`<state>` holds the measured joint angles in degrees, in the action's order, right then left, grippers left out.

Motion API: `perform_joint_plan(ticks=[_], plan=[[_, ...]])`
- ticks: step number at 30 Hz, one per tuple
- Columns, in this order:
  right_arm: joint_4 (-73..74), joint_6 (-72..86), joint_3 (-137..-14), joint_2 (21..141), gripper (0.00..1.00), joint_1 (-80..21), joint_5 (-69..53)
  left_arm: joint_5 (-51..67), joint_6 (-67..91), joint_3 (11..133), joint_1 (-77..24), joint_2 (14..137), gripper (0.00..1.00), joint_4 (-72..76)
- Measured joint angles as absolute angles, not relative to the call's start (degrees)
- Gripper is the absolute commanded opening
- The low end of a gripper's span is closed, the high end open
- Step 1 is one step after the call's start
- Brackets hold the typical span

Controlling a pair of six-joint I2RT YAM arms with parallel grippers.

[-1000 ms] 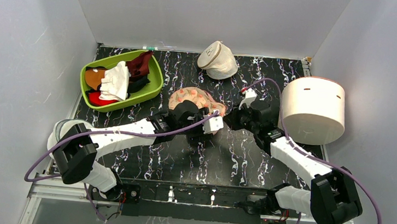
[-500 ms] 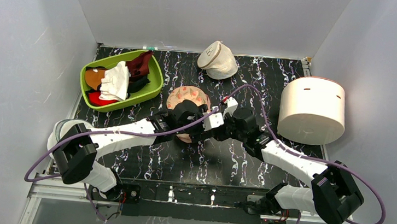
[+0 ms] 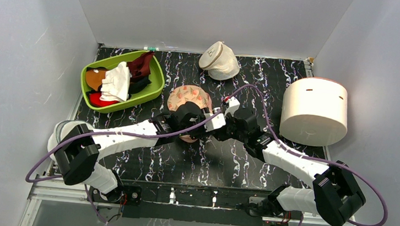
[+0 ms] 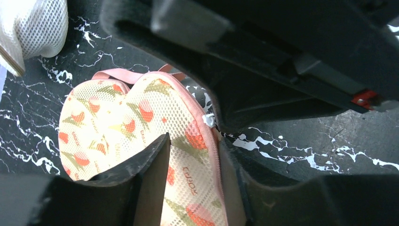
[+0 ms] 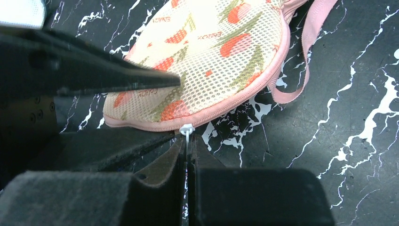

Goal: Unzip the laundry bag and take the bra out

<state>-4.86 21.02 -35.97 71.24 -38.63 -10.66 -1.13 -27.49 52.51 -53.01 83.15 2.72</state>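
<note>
At the middle of the counter (image 3: 226, 165), a little toward its far edge, the laundry bag (image 3: 188, 96) lies with both arms on it. Over the last second we watched the right claw (image 5: 187, 141) shift a little closer to the left claw (image 4: 193, 141). The right claw is clenched on the white zip pull (image 5: 187, 128). The left claw's jaws have narrowed and are closing around the bag's rim. We judge the unzipping barely begun: the seam in view is shut, and no bra shows.

White-black arms (image 3: 129, 131), purple cables (image 3: 251, 86)
</note>
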Motion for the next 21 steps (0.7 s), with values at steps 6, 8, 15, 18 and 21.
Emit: perform_joint_plan(ticks=[6, 8, 15, 18, 21], plan=[[-5.04, 21.12, -35.97, 71.24, 0.0, -38.63, -10.0, 0.16, -27.42, 52.82, -53.1, 83.29, 0.12, 1.85], [-5.13, 21.19, -35.97, 71.22, 0.0, -38.63, -9.34, 0.25, -27.64, 52.84, -53.1, 83.29, 0.09, 1.74], [-4.4, 21.67, -36.64, 71.5, 0.0, -37.56, -8.45, 0.27, -29.3, 52.58, -53.12, 82.81, 0.0, 2.07], [-3.99, 21.58, -37.91, 72.84, 0.0, -34.17, -9.41, 0.25, -30.48, 51.59, -53.32, 81.76, 0.0, 2.98], [-4.03, 21.08, -38.17, 75.18, 0.0, -28.97, -12.21, 0.23, -31.31, 51.29, -53.52, 80.31, 0.0, 3.09]])
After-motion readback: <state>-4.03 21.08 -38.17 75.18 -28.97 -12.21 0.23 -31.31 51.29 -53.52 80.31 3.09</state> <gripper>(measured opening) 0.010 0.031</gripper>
